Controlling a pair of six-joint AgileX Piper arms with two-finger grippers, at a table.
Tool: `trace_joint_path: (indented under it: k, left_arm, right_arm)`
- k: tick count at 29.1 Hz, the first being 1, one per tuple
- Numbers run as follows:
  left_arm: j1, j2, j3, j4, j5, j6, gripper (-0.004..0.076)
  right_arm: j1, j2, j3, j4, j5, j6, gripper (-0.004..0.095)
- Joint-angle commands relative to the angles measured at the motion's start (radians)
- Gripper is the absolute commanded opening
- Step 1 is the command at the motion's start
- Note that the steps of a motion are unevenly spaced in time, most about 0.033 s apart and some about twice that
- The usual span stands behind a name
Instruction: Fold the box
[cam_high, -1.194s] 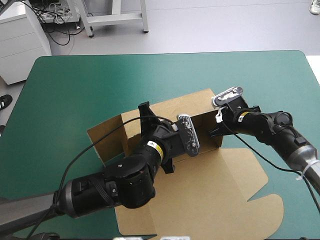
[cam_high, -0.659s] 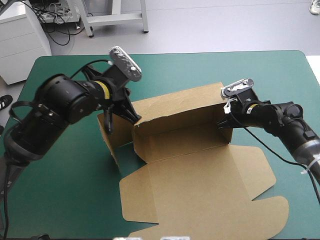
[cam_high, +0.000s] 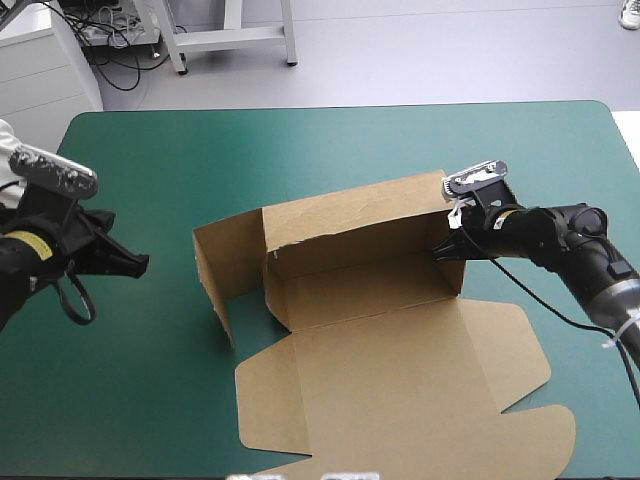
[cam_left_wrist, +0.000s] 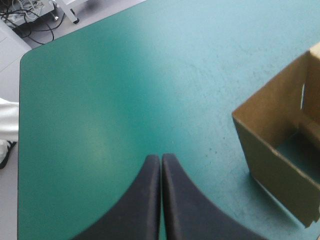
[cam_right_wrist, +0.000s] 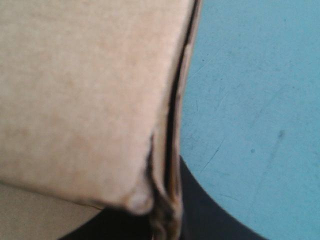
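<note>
The brown box (cam_high: 370, 235) lies mid-table with its long back wall upright and a side flap (cam_high: 225, 270) standing at its left end. Its wide lid panel (cam_high: 400, 390) lies flat toward the near edge. My right gripper (cam_high: 447, 248) is shut on the box's right end; in the right wrist view the board's edge (cam_right_wrist: 172, 125) runs between the black fingers (cam_right_wrist: 210, 210). Well left of the box, my left gripper (cam_high: 135, 263) is shut on nothing. From the left wrist view its gripper (cam_left_wrist: 161, 158) hovers over bare cover, the box's left corner (cam_left_wrist: 275, 155) ahead and to one side.
Teal-green cover (cam_high: 160, 330) stretches between my left gripper and the box. More of it lies behind the box up to the table's far edge (cam_high: 330, 108). The lid's flap (cam_high: 545, 440) reaches close to the near right edge.
My left arm has swung off the box, past its back-left corner, out to the table's left side. The back wall and left flap now stand up. The right gripper has kept its hold.
</note>
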Motion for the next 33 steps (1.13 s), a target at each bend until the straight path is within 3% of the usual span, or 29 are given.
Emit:
trace_joint_path:
  k: [1,11,16,33]
  left_arm:
    - [0.005,-0.067,0.059,0.051,-0.077,-0.018,-0.0008]
    - [0.005,-0.103,0.105,0.135,-0.111,-0.106,-0.0009]
    - [0.005,-0.103,0.105,0.141,-0.115,-0.111,-0.0026]
    - [0.005,-0.103,0.107,0.142,-0.106,-0.137,-0.0032]
  right_arm:
    - [-0.004,-0.029,-0.064,0.020,0.000,0.026,-0.0023]
    - [-0.004,0.039,-0.280,0.010,0.345,0.117,-0.0023]
    - [-0.004,0.121,-0.328,0.003,0.431,0.112,-0.0023]
    - [-0.004,0.511,-0.673,-0.004,0.454,0.120,-0.0023]
